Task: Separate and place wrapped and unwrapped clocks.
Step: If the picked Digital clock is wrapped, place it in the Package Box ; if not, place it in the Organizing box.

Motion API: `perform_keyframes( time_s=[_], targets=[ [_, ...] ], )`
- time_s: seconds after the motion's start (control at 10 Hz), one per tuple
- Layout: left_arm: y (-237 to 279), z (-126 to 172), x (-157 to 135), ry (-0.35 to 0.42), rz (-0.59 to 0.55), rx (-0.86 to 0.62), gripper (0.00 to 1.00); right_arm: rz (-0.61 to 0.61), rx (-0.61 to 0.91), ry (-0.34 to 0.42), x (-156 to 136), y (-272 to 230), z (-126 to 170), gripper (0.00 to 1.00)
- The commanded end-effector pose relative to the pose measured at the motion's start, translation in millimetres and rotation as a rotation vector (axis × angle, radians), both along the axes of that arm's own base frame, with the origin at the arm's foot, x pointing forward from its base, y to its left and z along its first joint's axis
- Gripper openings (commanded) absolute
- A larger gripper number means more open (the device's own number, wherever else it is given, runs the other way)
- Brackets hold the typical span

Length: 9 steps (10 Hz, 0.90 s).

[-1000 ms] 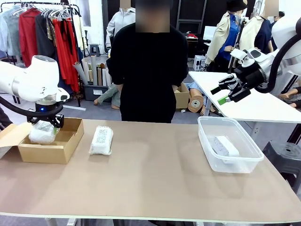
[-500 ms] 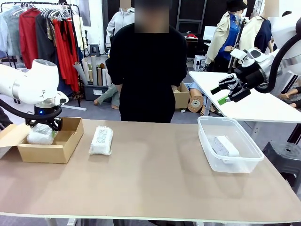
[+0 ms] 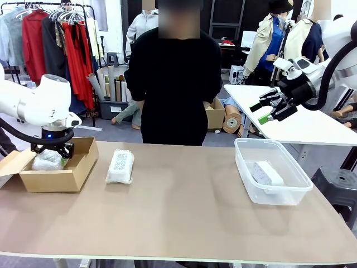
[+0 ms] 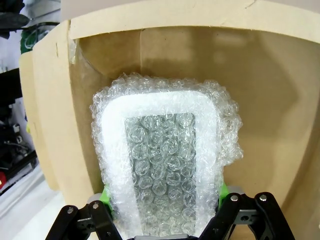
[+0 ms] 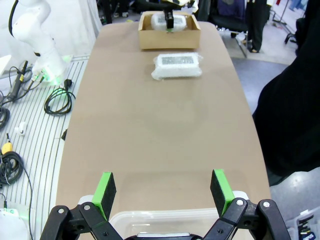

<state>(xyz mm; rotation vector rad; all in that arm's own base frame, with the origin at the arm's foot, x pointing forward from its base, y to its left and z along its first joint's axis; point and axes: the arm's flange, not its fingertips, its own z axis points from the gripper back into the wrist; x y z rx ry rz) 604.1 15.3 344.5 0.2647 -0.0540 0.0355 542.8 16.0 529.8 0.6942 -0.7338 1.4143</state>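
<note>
Left gripper clamped on wrapped clock inside cardboard box; right gripper jaws wide, empty, above tub; second wrapped clock on table

Wrapped clk boxed, 2nd on table, bare clk in tub

bare clock looks white; brown box

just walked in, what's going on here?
The left gripper is shut on a bubble-wrapped white clock, holding it inside the brown cardboard box. A second wrapped clock lies on the table beside the box. The bare white clock sits in the clear plastic tub, with the open right gripper raised above it. A person in black stands across the table.
</note>
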Motion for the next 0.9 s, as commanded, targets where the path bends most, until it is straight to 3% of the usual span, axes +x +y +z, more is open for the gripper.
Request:
perform_keyframes(
  time_s=[0.0, 0.4, 0.5, 0.8],
  targets=[
    [1.3, 2.6, 4.2, 0.011, -0.013, 0.026, 0.19, 0.000, -0.001, -0.006, -0.6, 0.7, 3.0, 1.00],
    [1.0, 4.0, 2.5, 0.002, -0.014, 0.020, 0.95, 0.000, -0.001, -0.006, -0.6, 0.7, 3.0, 1.00],
    [0.6, 4.1, 2.5, 0.000, -0.015, 0.020, 1.00, 0.000, -0.001, -0.006, -0.6, 0.7, 3.0, 1.00],
    [-0.8, 5.3, 2.2, -0.003, -0.025, 0.019, 1.00, 0.000, -0.001, -0.006, -0.6, 0.7, 3.0, 1.00]
  ],
)
